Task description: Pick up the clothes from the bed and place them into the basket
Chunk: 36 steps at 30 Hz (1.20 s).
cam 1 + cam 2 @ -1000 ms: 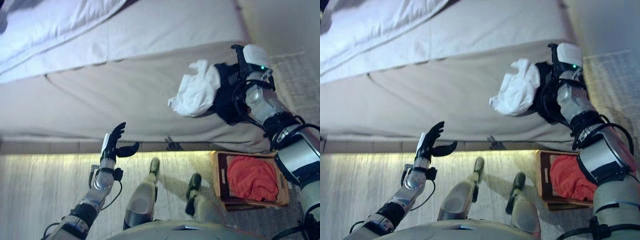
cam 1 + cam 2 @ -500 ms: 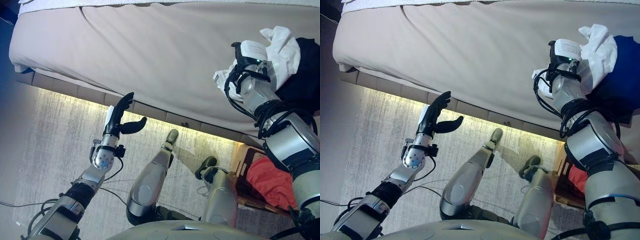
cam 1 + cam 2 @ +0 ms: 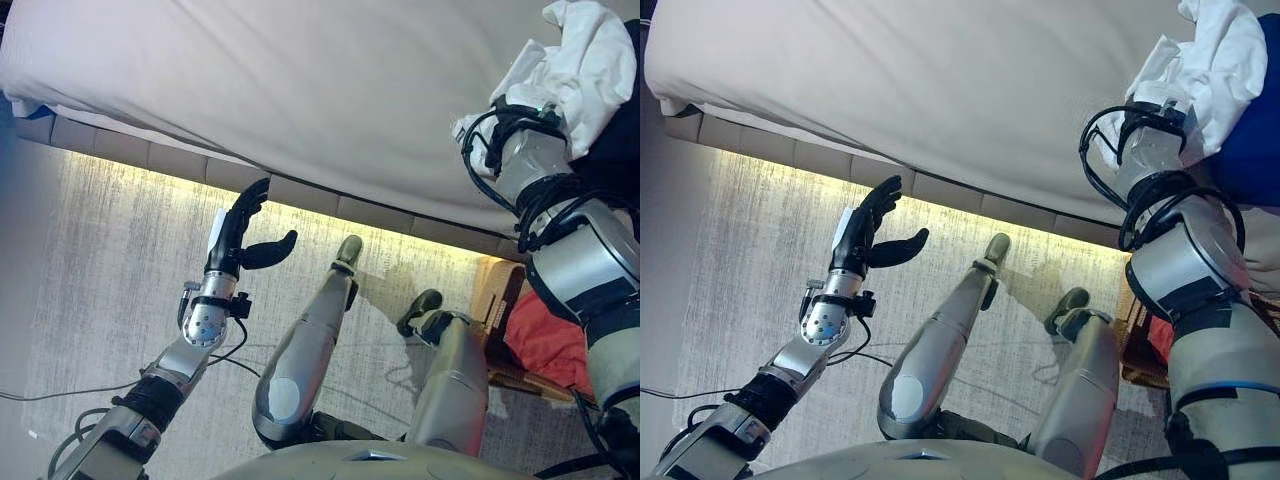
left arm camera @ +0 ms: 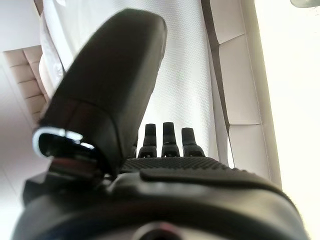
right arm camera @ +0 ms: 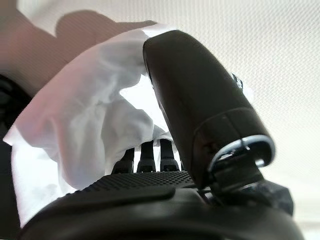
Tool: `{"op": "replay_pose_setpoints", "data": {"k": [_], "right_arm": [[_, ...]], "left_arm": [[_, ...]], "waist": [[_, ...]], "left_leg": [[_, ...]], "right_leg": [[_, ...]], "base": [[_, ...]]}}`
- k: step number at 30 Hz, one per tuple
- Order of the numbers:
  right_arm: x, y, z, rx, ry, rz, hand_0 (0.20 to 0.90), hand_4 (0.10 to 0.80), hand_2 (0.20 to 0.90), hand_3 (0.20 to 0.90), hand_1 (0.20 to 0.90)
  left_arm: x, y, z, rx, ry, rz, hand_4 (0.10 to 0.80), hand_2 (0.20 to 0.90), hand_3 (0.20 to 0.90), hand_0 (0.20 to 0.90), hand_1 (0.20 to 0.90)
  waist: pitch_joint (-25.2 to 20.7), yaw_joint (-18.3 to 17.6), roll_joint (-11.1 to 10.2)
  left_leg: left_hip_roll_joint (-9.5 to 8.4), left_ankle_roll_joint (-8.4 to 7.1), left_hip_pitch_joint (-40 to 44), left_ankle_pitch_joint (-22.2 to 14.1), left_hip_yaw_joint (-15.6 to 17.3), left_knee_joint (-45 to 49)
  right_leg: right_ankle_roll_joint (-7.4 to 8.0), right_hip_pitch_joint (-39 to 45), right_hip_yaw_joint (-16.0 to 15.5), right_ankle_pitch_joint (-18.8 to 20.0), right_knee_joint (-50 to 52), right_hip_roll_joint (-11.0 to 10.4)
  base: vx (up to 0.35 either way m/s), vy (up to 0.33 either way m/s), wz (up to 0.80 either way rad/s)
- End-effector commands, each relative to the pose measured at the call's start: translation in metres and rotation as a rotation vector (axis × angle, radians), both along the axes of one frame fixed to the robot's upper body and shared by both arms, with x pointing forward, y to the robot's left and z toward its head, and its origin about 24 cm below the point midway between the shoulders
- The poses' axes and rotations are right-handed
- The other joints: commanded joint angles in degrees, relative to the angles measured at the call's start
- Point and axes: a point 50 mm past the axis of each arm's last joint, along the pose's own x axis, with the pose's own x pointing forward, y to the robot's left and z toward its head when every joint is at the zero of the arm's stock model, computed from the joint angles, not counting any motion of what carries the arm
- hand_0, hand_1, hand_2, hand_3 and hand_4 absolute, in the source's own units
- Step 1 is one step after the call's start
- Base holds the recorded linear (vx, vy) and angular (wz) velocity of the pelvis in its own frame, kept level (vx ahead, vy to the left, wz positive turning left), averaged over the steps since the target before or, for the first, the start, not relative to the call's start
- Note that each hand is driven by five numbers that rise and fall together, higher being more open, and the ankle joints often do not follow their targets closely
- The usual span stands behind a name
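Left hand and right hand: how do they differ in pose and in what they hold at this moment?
The left hand hangs over the pale carpeted floor, clear of the beige bed; the right hand is up at the bed. The left hand is open and empty, fingers straight and thumb out; the right hand is wrapped in the white crumpled garment, though its fingers go out of sight into the cloth. Both are dark.

A garment (image 3: 590,60) lies on the bed (image 3: 300,90) at right; the basket (image 3: 500,300) stands on the floor (image 3: 100,260) below it.
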Motion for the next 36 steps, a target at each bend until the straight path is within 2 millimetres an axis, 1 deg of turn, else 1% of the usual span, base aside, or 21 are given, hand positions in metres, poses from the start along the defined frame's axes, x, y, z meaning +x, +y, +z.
{"op": "replay_pose_setpoints", "data": {"k": [1,6,12,15,17,20,22,23,26,30,31,35,36], "right_arm": [[-0.021,-0.049,0.021,-0.066,0.019,-0.221,0.3,0.1,0.3,0.2,0.3],[-0.022,-0.053,0.034,-0.098,-0.087,-0.197,0.3,0.1,0.3,0.2,0.3],[-0.019,-0.047,0.055,-0.102,-0.292,-0.102,0.3,0.1,0.3,0.2,0.3],[-0.016,-0.037,0.069,-0.088,-0.437,-0.019,0.3,0.1,0.3,0.2,0.3],[-0.016,-0.031,0.074,-0.058,-0.527,0.02,0.3,0.1,0.3,0.2,0.3],[-0.016,-0.028,0.078,-0.049,-0.586,0.05,0.3,0.1,0.3,0.2,0.3],[-0.019,-0.027,0.088,-0.058,-0.666,0.084,0.3,0.1,0.3,0.2,0.3],[-0.02,-0.027,0.089,-0.059,-0.676,0.088,0.3,0.1,0.3,0.2,0.3],[-0.024,-0.031,0.093,-0.044,-0.706,0.098,0.3,0.1,0.3,0.2,0.3],[-0.03,-0.041,0.1,-0.012,-0.732,0.1,0.3,0.1,0.3,0.2,0.3],[-0.033,-0.045,0.103,-0.008,-0.741,0.096,0.3,0.1,0.3,0.2,0.3],[-0.042,-0.056,0.112,-0.01,-0.778,0.101,0.3,0.1,0.3,0.2,0.3],[-0.045,-0.06,0.115,-0.016,-0.79,0.106,0.3,0.1,0.3,0.2,0.3]], "left_arm": [[0.002,0.004,0.036,-0.08,-0.182,0.001,0.8,0.9,0.9,0.9,0.9],[0.0,0.003,0.036,-0.079,-0.186,0.005,0.8,0.9,0.9,0.9,0.9],[-0.003,0.005,0.035,-0.077,-0.189,0.026,0.8,0.9,0.9,0.9,0.9],[-0.002,0.009,0.036,-0.081,-0.196,0.052,0.8,0.9,0.9,0.9,0.9],[-0.002,0.011,0.037,-0.076,-0.2,0.063,0.8,0.9,0.9,0.9,0.9],[0.0,0.013,0.037,-0.068,-0.196,0.072,0.8,0.9,0.9,0.9,0.9],[0.004,0.014,0.039,-0.059,-0.198,0.082,0.8,0.9,0.9,0.9,0.9],[0.004,0.014,0.039,-0.059,-0.196,0.084,0.8,0.9,0.9,0.9,0.9],[0.003,0.015,0.033,-0.042,-0.168,0.095,0.8,0.9,0.9,0.9,0.9],[0.005,0.013,0.025,0.007,-0.111,0.096,0.8,0.9,0.9,0.9,0.9],[0.006,0.013,0.023,0.015,-0.099,0.096,0.8,0.9,0.9,0.9,0.9],[0.003,0.017,0.012,0.021,-0.03,0.114,0.8,0.9,0.9,0.9,0.9],[0.001,0.018,0.005,0.018,0.002,0.118,0.8,0.9,0.9,0.9,0.9]], "waist": [[-1.6,0.02,3.34],[-1.6,-0.29,3.11],[-1.6,-1.04,2.42],[-1.6,-1.85,1.45],[-1.6,-2.29,0.67],[-1.6,-2.72,-0.31],[-1.76,-3.24,-1.91],[-2.05,-3.3,-2.12],[-5.21,-3.64,-4.1],[-9.13,-4.34,-6.46],[-10.15,-4.66,-6.87],[-14.58,-5.94,-8.37],[-16.08,-6.48,-8.77]], "left_leg": [[-1.73,5.06,-0.65,-10.71,4.53,7.92],[-1.32,5.15,-0.29,-10.97,4.9,8.42],[-0.84,4.95,1.36,-11.37,5.33,8.3],[-0.38,5.08,3.79,-12.26,5.6,8.25],[-0.11,5.07,5.76,-13.06,5.63,8.53],[0.21,5.07,8.71,-13.86,5.6,8.27],[0.97,5.07,13.95,-14.69,5.79,6.57],[1.14,5.04,14.55,-14.77,5.77,6.24],[2.51,4.73,19.21,-15.1,5.67,2.87],[4.07,4.29,25.42,-15.35,5.67,-1.23],[4.32,4.37,26.36,-13.65,5.88,-2.99],[5.51,3.41,32.61,-11.02,6.96,-9.17],[6.02,3.06,34.58,-10.14,7.53,-11.2]], "right_leg": [[-4.61,1.33,-2.38,-2.17,2.38,5.27],[-4.78,1.73,-2.38,-2.1,2.46,5.51],[-4.95,3.49,-2.14,-2.2,1.9,5.98],[-5.12,5.72,-1.71,-2.52,1.36,6.32],[-5.21,7.62,-1.38,-2.95,1.34,6.37],[-5.22,10.65,-1.18,-3.31,0.73,6.26],[-5.13,16.42,-1.36,-3.3,-1.89,6.14],[-5.13,17.14,-1.45,-3.26,-2.38,6.17],[-4.94,22.84,-2.02,-2.58,-7.52,6.81],[-4.93,30.52,-2.45,-1.68,-14.16,8.18],[-5.17,31.72,-3.09,-0.21,-16.22,8.3],[-4.19,37.59,-2.59,1.6,-23.61,9.75],[-3.84,39.16,-2.35,2.18,-25.66,10.17]], "base": [[-0.04,0.011,-0.04],[-0.042,0.012,-0.07],[-0.04,0.021,-0.07],[-0.028,0.029,-0.08],[-0.012,0.018,-0.12],[0.026,0.002,-0.09],[0.065,-0.009,-0.1],[0.065,-0.011,-0.16],[0.113,-0.032,-0.13],[0.11,-0.04,-0.21],[0.066,-0.016,-0.26],[0.12,-0.001,-0.07],[0.13,0.005,-0.05]]}}
